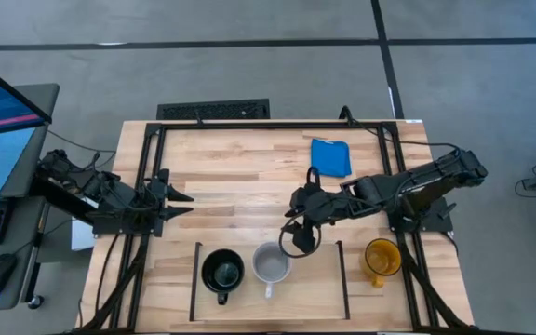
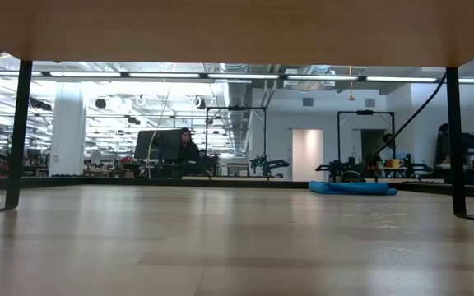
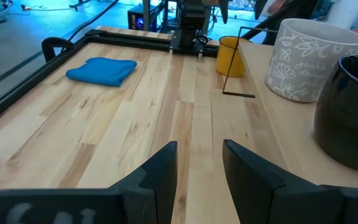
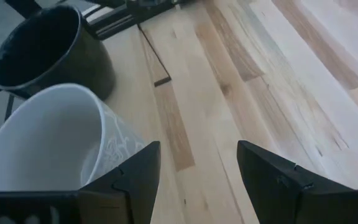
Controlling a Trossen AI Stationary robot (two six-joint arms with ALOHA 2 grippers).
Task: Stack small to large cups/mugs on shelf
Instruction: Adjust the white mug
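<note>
Black mug [image 1: 222, 272] and grey-white mug [image 1: 271, 264] standing upright side by side on the shelf [image 1: 328, 300], a light wood strip along the surface's [image 1: 240, 167] near edge, bounded by two thin black bars; black mug toward the left bar, grey-white mug about mid-shelf, handles toward the near edge. Slot beside the right bar unfilled. Yellow-orange mug [image 1: 381, 257] upright outside the shelf, just past the right bar, near the surface's right edge. Right gripper [image 1: 299, 244] hovering over the shelf's far edge, just beside the grey-white mug on its right, fingers [image 4: 135, 177] spread wide, grasping nothing; mug rim close against one finger in the right wrist view, contact not discernible. Left gripper [image 1: 186, 204] parked by the surface's left edge, partly released, fingers [image 3: 163, 168] apart with bare wood between, holding nothing. Blue cloth [image 1: 330, 156] lying flat toward the far right corner, well apart from the mugs.
</note>
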